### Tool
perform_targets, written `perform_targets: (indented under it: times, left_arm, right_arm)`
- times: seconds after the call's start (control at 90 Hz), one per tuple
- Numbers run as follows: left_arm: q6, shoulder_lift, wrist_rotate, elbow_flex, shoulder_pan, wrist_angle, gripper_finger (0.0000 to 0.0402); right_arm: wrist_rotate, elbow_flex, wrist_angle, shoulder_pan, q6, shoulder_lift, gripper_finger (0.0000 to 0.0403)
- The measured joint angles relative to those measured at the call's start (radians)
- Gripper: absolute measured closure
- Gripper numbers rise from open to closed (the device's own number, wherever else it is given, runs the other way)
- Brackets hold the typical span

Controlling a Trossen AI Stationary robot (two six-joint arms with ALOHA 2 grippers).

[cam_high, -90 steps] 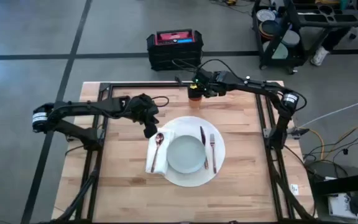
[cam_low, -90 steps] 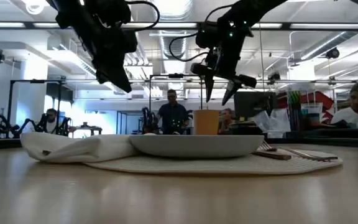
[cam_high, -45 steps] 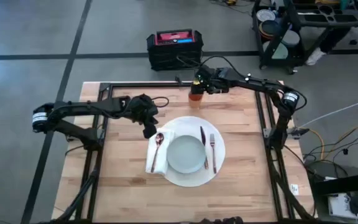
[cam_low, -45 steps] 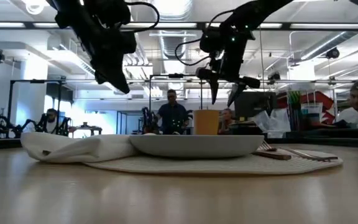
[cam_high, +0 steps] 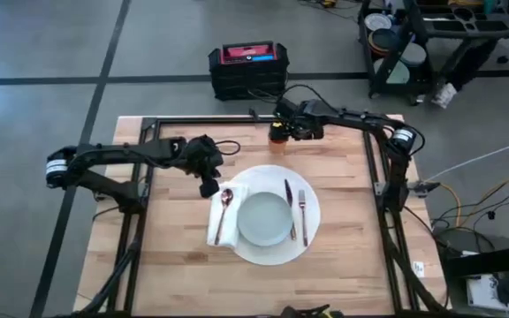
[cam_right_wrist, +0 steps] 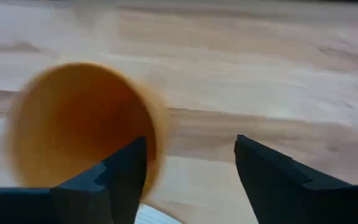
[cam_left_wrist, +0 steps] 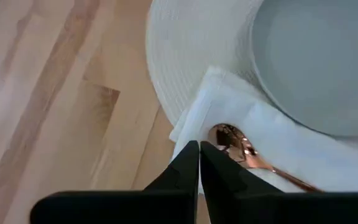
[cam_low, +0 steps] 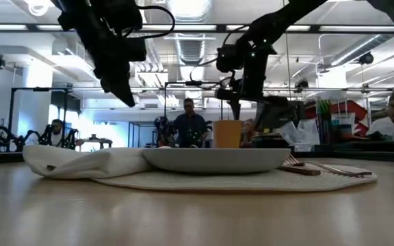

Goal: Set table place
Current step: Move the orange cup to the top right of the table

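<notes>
The left pincer (cam_high: 208,186) is held with its fingers pressed together above the surface (cam_high: 175,265), just beside the white napkin (cam_high: 220,226) and copper spoon (cam_high: 224,205) at the left side of the round white mat (cam_high: 312,231), the arm reaching in bent from the left edge. The right pincer (cam_high: 283,129) is held spread apart near the far edge, raised beside the orange cup (cam_high: 277,135), its arm stretched in from the right edge. The mat lies at the middle of the surface under the pale plate (cam_high: 264,218), with a knife (cam_high: 289,205) and fork (cam_high: 303,209) to the plate's right.

Two dark jointed arms trailing looped black cables.
</notes>
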Motion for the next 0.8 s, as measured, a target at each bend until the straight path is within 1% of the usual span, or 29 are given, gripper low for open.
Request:
perform_targets:
  times: [0.1, 0.256, 0.322, 0.389, 0.578, 0.8]
  left_arm:
    - [0.014, 0.0, -0.037, 0.0, 0.001, 0.001, 0.0402]
    - [0.022, 0.0, -0.037, 0.0, 0.002, 0.001, 0.0402]
    - [0.018, 0.0, -0.037, 0.0, 0.002, 0.0, 0.0402]
    - [0.017, 0.0, -0.036, 0.0, 0.002, 0.0, 0.0402]
    - [0.005, 0.0, -0.035, 0.0, 0.002, 0.0, 0.0402]
    - [-0.002, 0.0, -0.034, 0.0, 0.002, 0.0, 0.0402]
  right_arm:
    - [-0.003, 0.0, -0.022, -0.001, -0.009, 0.0, 0.0264]
    - [-0.007, 0.0, 0.015, 0.001, -0.013, 0.0, 0.0363]
    - [-0.007, 0.0, 0.007, 0.001, -0.013, 0.0, 0.0391]
    - [-0.007, 0.0, -0.029, 0.001, -0.012, -0.001, 0.0396]
    - [0.03, 0.0, -0.22, 0.011, -0.04, -0.027, 0.0401]
    - [0.034, -0.001, -0.335, 0.037, -0.103, -0.083, 0.0402]
